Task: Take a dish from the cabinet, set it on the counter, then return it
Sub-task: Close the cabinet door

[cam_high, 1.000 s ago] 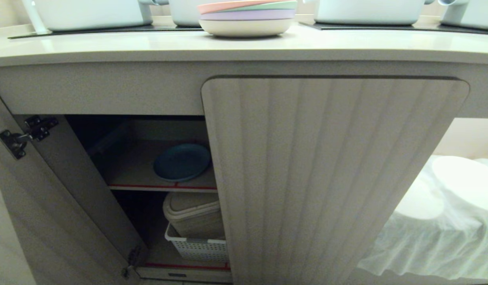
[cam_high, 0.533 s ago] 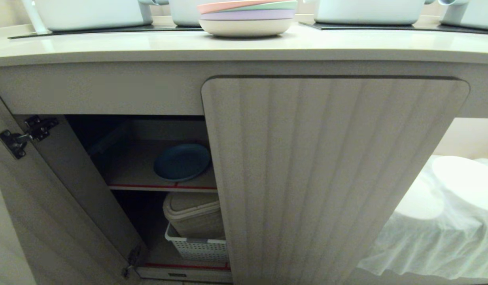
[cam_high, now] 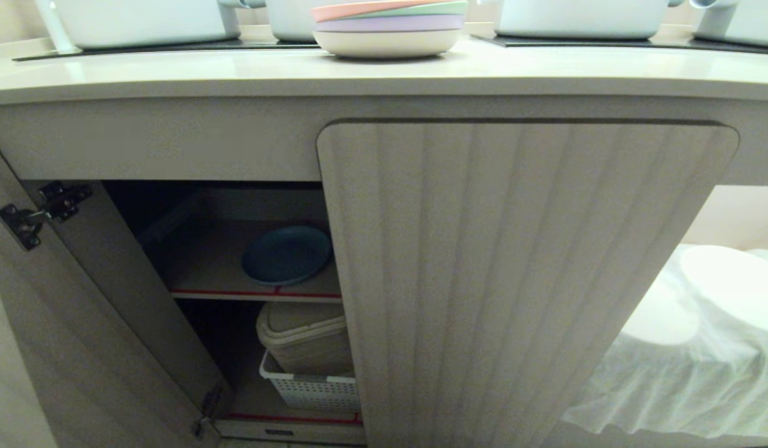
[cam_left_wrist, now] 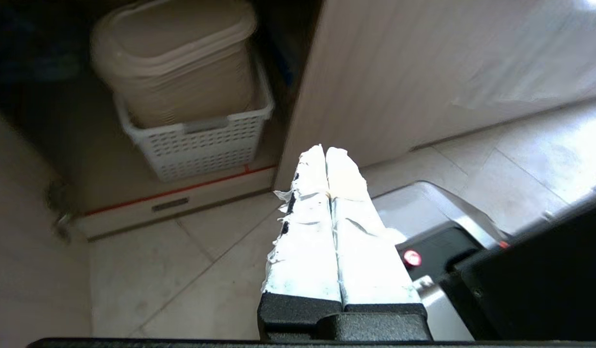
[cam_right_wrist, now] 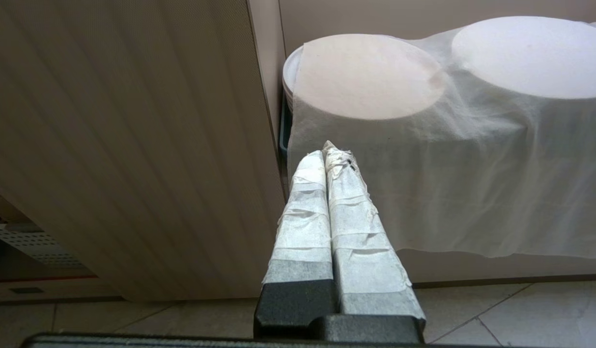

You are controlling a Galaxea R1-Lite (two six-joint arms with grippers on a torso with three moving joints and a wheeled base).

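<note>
Low in front of the cabinet point(cam_high: 521, 261), the left gripper point(cam_left_wrist: 325, 151) hangs over the floor tiles with its taped fingers pressed together, holding nothing, pointed toward the white basket point(cam_left_wrist: 201, 145) on the cabinet's bottom board. The right gripper point(cam_right_wrist: 327, 150) is likewise pressed together and empty, before the closed fluted door, beside a white cloth point(cam_right_wrist: 447, 159). Farther in, the dish point(cam_high: 286, 254) lies flat on the cabinet's inner shelf. Above the cabinet, the counter point(cam_high: 234, 71) carries a stack of pastel plates point(cam_high: 389, 28).

Matt blue dish point(cam_high: 286, 254), fluted cabinet point(cam_high: 515, 261) door, smooth counter point(cam_high: 234, 71), perforated plastic basket point(cam_left_wrist: 201, 145)
</note>
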